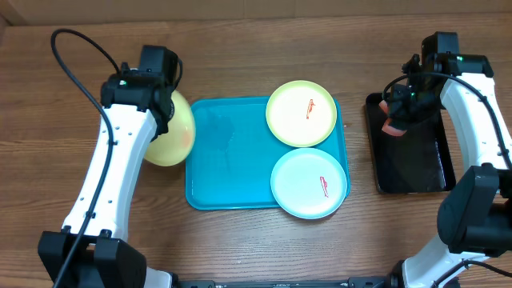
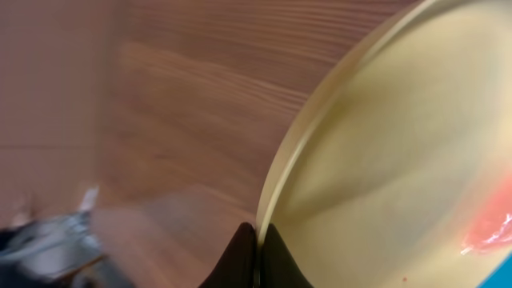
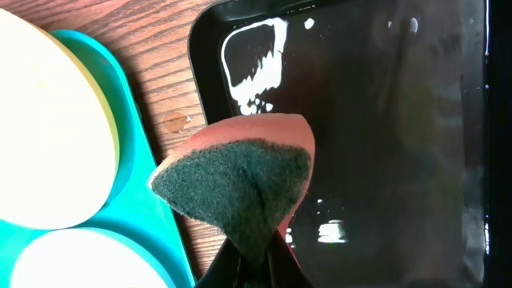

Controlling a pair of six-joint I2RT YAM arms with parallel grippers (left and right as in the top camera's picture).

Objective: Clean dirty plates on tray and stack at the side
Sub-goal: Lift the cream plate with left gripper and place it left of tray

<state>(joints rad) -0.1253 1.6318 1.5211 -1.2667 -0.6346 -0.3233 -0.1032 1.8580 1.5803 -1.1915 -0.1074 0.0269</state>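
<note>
The left gripper (image 2: pixel 257 244) pinches a yellow-green plate (image 2: pixel 400 152) by its thin rim, just beside the tray (image 1: pixel 220 164) — it could slip free; the right gripper (image 3: pixel 254 260) clamps a sponge (image 3: pixel 240 188) over the black tray (image 3: pixel 384 144)

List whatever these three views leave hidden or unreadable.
- Overhead: the left arm covers much of the held yellow plate.
- Left wrist: that plate runs off the right and bottom edges; its red smear is blurred, as is a grey shape at lower left.
- Right wrist: the sponge hides the right fingers' tips; the black tray runs off the frame edges.
- Overhead: smears on the green-rimmed plate and blue plate are too small to identify.
</note>
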